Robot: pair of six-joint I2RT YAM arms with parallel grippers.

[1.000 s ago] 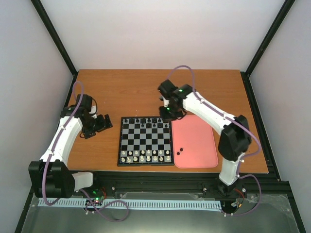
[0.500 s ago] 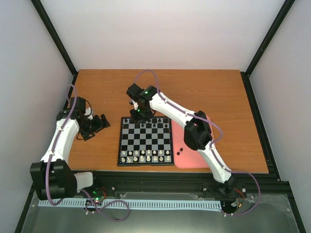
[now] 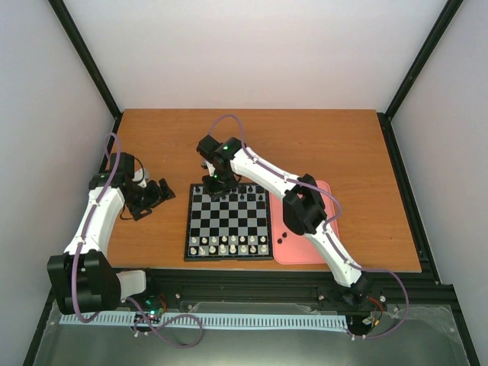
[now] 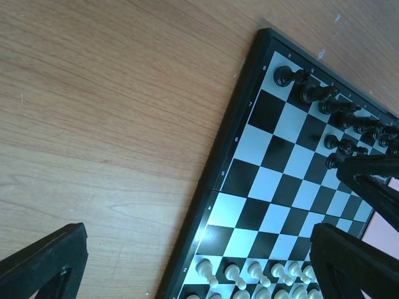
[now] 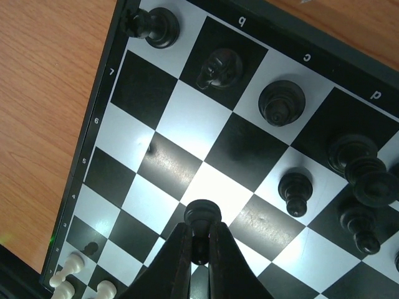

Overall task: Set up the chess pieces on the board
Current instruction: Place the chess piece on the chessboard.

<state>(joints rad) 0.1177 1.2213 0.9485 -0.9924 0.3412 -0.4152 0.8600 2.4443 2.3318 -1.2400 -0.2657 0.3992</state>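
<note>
The board (image 3: 227, 223) lies in the middle of the table, with black chess pieces (image 3: 240, 194) along its far rows and white ones along its near rows. My right gripper (image 3: 213, 187) hangs over the board's far left corner. In the right wrist view it (image 5: 202, 232) is shut on a black pawn (image 5: 203, 215), held above the squares in front of the rook (image 5: 156, 26), knight (image 5: 219, 67) and bishop (image 5: 282, 101). My left gripper (image 3: 152, 194) rests left of the board. It (image 4: 198, 233) is open and holds nothing.
A pink tray (image 3: 332, 236) lies right of the board, partly under the right arm, with two small black pieces (image 3: 283, 235) on it. White pawns (image 4: 249, 274) line the board's near side. Bare wooden table (image 3: 320, 141) stretches behind the board.
My right arm has swung from the board's far right corner, by the tray, to its far left corner, still shut. The left arm shifted slightly and stayed open.
</note>
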